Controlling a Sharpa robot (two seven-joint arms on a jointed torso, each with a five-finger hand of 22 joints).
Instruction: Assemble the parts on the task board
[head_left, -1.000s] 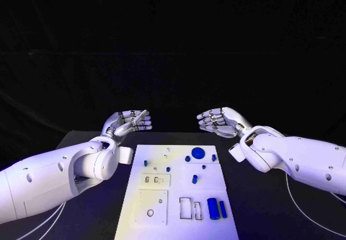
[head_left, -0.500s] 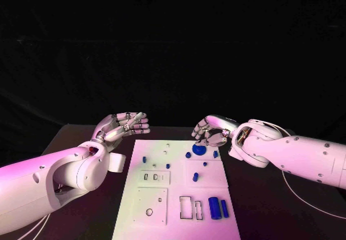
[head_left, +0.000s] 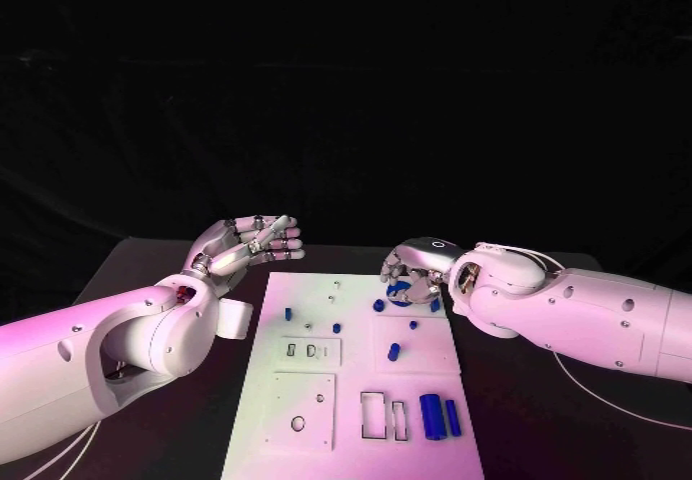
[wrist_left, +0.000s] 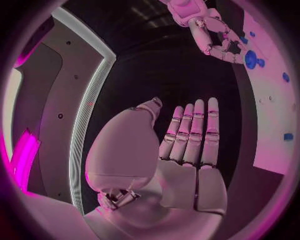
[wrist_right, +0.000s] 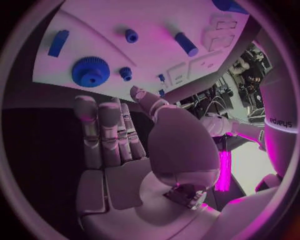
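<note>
Hands first: we are holding our right hand (head_left: 411, 272) above the far end of the task board (head_left: 353, 400), fingers apart and gripping nothing, with the large blue gear (wrist_right: 91, 71) lying on the board just beyond the fingertips (wrist_right: 85, 104). We cannot tell from the head view whether the fingers are touching the gear; the right wrist view is showing a gap between them. We are keeping our left hand (head_left: 245, 245) raised off the desk (head_left: 541, 420) beside the board's far left corner, palm open, fingers straight and close together, holding nothing.

On the board we are seeing several small blue parts: a small round peg (wrist_right: 131, 35) and a short cylinder (wrist_right: 185, 43) near the middle, a smaller gear (wrist_right: 125, 73) just beside the large one, and a flat blue bar (wrist_right: 58, 43) toward the board's right edge. Nearer us, a thick blue cylinder (head_left: 428, 416) and a thinner blue pin (head_left: 451, 418) are lying side by side at the near right corner, next to two rectangular slots (head_left: 381, 416).
</note>
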